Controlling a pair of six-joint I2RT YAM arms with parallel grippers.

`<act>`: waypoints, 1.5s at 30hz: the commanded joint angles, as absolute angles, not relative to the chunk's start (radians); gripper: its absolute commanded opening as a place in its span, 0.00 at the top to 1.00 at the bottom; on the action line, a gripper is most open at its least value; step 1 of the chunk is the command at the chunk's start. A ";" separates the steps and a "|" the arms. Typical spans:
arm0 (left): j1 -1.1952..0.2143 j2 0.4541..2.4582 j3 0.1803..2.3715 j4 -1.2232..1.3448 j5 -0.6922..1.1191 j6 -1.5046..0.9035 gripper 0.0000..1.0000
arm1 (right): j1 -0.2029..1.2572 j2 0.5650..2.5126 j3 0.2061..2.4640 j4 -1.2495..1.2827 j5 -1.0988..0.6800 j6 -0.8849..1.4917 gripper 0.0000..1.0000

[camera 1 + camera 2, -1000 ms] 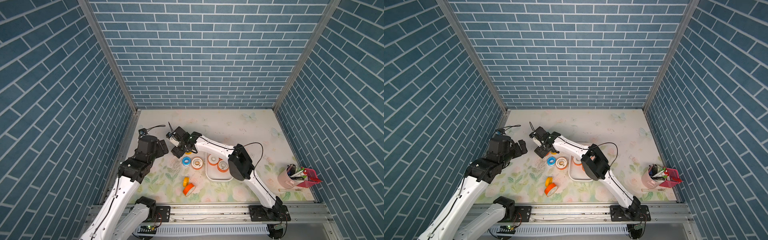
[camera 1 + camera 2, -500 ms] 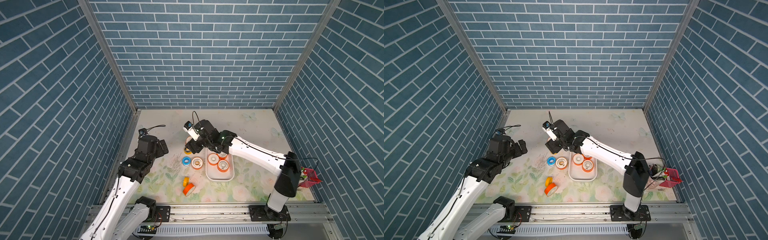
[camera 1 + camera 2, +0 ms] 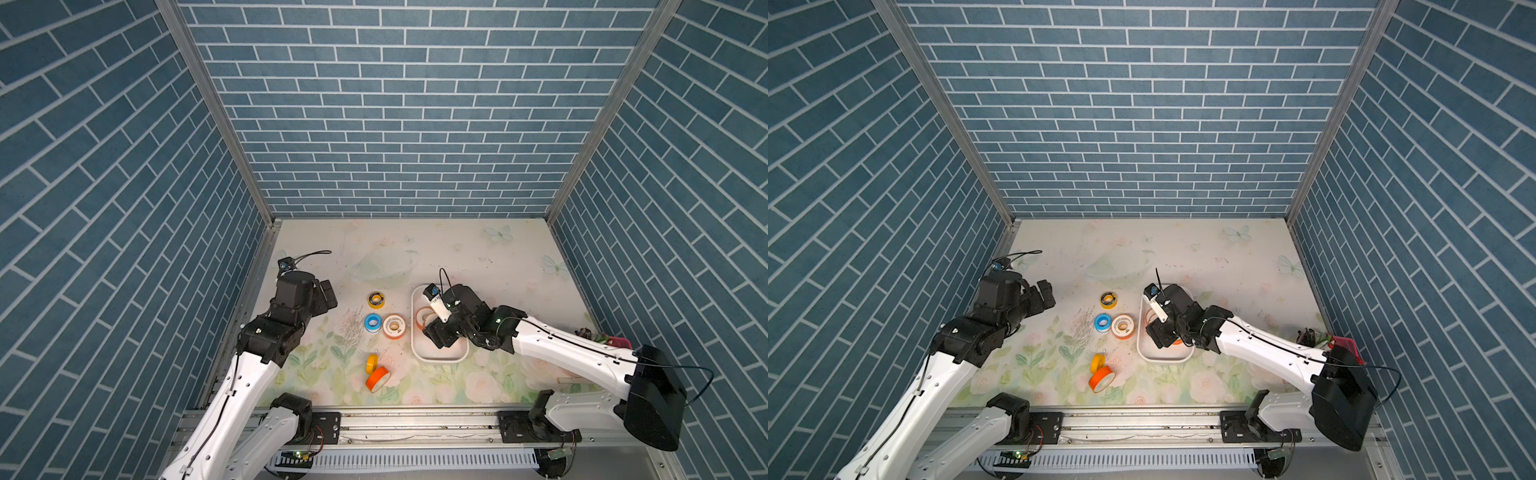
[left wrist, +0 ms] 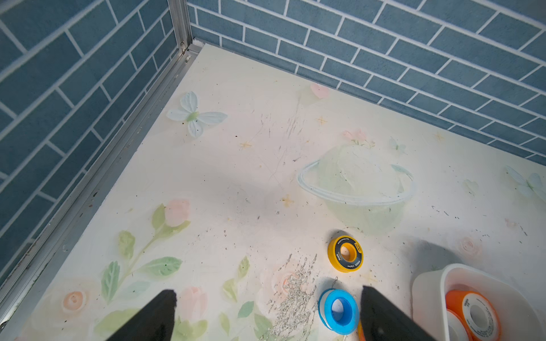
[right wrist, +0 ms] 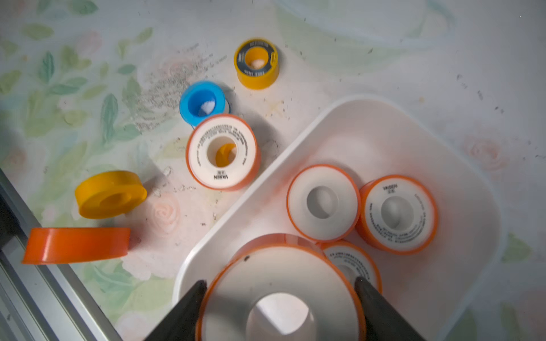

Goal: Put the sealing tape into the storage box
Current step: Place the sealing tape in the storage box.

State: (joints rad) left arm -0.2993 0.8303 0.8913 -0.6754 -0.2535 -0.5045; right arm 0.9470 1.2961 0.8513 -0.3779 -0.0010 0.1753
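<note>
My right gripper (image 5: 279, 298) is shut on an orange-rimmed, white-faced sealing tape spool (image 5: 280, 289), held just above the near end of the white storage box (image 5: 266, 165) (image 3: 440, 358). Three similar spools (image 5: 323, 203) lie inside the box. Left of it on the mat lie a yellow spool with a black face (image 3: 375, 299), a blue one (image 3: 372, 323) and an orange-rimmed white one (image 3: 393, 326). Nearer the front, a yellow spool (image 3: 371, 363) and an orange one (image 3: 377, 378) stand on edge. My left gripper (image 3: 326, 295) (image 4: 267, 295) hovers open and empty, left of the spools.
A pink pen cup (image 3: 615, 341) stands at the table's right edge, with a pen (image 3: 569, 380) lying in front of it. Blue brick walls close off the left, back and right. A metal rail (image 3: 415, 419) runs along the front.
My right arm has swung from the far left of the loose spools to over the storage box, carrying the orange-rimmed spool. The left arm has stayed still.
</note>
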 commanded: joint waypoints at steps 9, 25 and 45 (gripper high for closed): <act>-0.293 0.829 0.882 -0.672 -0.258 -0.503 0.00 | 0.946 1.380 0.800 -0.250 -0.107 0.051 0.49; -0.293 0.839 0.882 -0.675 -0.261 -0.505 0.00 | 0.948 1.485 0.797 -0.231 -0.120 0.044 0.49; -0.293 0.837 0.880 -0.670 -0.256 -0.502 0.00 | 0.950 1.501 0.792 -0.213 -0.091 0.058 0.22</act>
State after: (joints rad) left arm -0.2993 0.8375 0.8913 -0.6754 -0.2531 -0.5045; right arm 0.9470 1.5017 0.8021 -0.2234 -0.1089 0.0700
